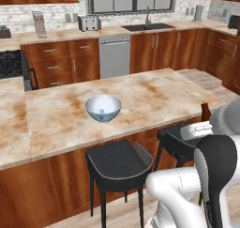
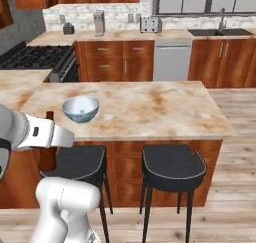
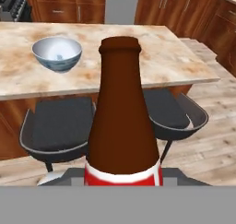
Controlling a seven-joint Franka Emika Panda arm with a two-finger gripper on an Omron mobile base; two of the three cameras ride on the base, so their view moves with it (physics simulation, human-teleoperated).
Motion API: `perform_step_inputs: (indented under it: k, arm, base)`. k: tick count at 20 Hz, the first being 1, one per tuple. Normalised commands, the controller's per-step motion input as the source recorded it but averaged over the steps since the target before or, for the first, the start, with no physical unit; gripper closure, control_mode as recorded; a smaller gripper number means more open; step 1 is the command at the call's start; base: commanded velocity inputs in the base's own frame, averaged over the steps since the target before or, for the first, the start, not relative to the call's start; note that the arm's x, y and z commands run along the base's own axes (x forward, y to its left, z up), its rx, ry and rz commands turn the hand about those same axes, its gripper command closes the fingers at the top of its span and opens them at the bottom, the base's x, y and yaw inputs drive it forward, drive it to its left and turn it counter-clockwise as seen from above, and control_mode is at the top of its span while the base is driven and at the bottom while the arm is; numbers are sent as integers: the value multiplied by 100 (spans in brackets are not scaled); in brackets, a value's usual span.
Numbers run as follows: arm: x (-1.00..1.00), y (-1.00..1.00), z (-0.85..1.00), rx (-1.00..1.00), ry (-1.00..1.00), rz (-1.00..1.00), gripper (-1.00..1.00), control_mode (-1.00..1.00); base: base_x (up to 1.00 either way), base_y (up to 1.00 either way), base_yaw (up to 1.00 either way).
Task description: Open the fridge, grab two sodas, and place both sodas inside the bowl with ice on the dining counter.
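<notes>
The arm is holding a dark brown soda bottle [image 3: 122, 121] upright in front of the dining counter [image 1: 154, 98], and from the hand's own camera the bottle is looming right up the middle, a red and white band wrapping its lower body just above where the gripper [image 3: 122, 174] is sitting. The fingertips themselves are tucked out of sight behind the bottle, but the claw is plainly clenched around it, since the bottle is standing off the floor with nothing else under it. In the right base view the bottle [image 2: 48, 157] is poking out above and below the white forearm, down in front of the counter's wooden base and beside a black stool [image 2: 75, 164]; in the left base view only its neck [image 1: 206, 112] is peeking over the arm at the counter's near edge. The pale blue-white bowl [image 1: 103, 108] is sitting on the marbled top, well apart from the bottle and toward the counter's middle. A second stool [image 2: 172, 169] is standing beside the first, both tucked under the overhang.
</notes>
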Motion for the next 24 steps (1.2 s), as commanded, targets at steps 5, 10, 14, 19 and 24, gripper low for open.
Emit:
perform_step_inputs:
  k: [5, 10, 14, 19, 24]
  arm:
    - [0, 0, 0, 0, 0, 0, 100, 100]
    - [0, 0, 0, 0, 0, 0, 100, 100]
    - [47, 0, -1, 0, 2, 15, 100, -100]
    - [100, 6, 0, 0, 16, 26, 100, -100]
    - [100, 25, -5, -4, 22, 21, 100, -100]
  base:
    - [77, 29, 34]
    - [79, 3, 38]
    - [42, 0, 17]
    - [0, 0, 0]
    - [0, 0, 0]
